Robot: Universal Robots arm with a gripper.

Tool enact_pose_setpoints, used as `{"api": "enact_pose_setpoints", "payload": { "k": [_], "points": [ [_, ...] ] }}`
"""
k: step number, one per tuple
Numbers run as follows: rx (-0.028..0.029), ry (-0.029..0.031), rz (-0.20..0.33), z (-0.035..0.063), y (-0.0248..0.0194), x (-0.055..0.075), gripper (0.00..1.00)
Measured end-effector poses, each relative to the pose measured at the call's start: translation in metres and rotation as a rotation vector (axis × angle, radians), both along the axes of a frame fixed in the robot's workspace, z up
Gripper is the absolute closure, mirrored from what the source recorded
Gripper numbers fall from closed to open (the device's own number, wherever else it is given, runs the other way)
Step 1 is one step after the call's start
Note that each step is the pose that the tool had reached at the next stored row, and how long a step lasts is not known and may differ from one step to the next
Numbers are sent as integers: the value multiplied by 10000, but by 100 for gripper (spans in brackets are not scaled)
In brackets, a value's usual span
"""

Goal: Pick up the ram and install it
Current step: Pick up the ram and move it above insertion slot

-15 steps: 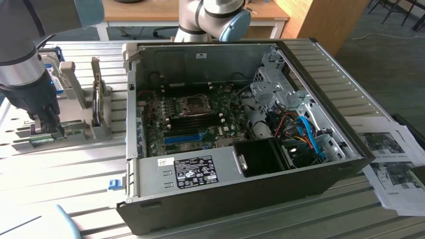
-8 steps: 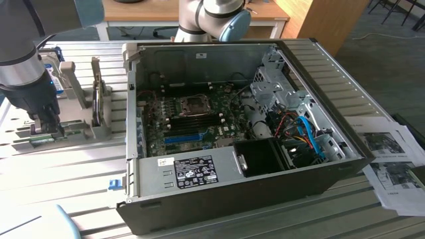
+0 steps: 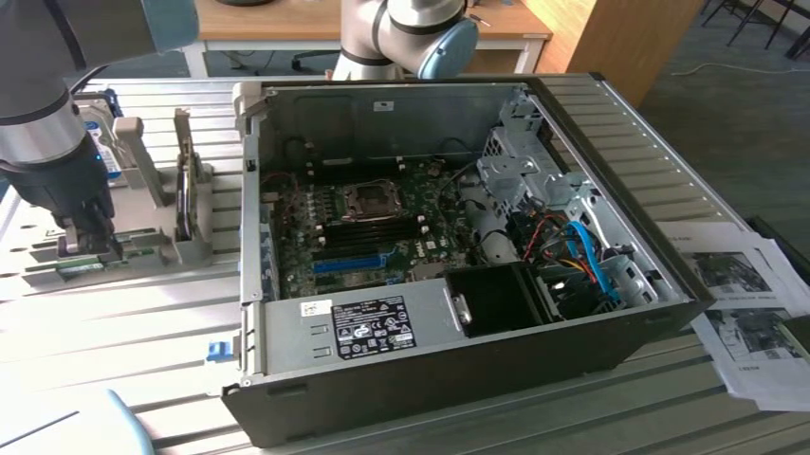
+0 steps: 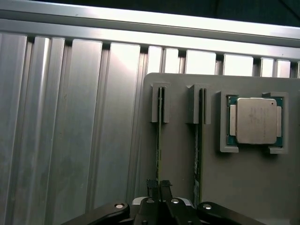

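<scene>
Black-fingered gripper point(image 4: 159, 183) clenched on the thin edge of the ram point(image 4: 159, 136), set on edge in the slot nearest the rim of a grey holder point(image 4: 178, 154); just beside it, a second stick point(image 4: 199, 140) in the next slot, then a silver processor chip point(image 4: 255, 120) in its pocket, markings too faint to read. Ribbed aluminium table point(image 4: 70, 117) stretching open alongside the holder's rim. Well apart, toward the exterior view's right, a computer case point(image 3: 443, 398) lying open side up, white-and-black label point(image 3: 371, 325) on its power supply not legible, blue slot point(image 3: 348, 263) on the motherboard point(image 3: 379, 223) exposed; printed sheets point(image 3: 741, 284) beyond the case, near the table's edge.
</scene>
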State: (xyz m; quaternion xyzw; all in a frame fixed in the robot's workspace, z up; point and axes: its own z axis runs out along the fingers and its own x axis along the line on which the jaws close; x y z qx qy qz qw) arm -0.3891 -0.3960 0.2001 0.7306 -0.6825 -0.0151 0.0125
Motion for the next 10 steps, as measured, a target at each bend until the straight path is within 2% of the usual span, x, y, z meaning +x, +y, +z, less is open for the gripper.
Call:
{"api": "enact_pose_setpoints", "payload": {
  "k": [10],
  "points": [
    [1, -2, -166, 0, 0, 0, 89]
  ]
}}
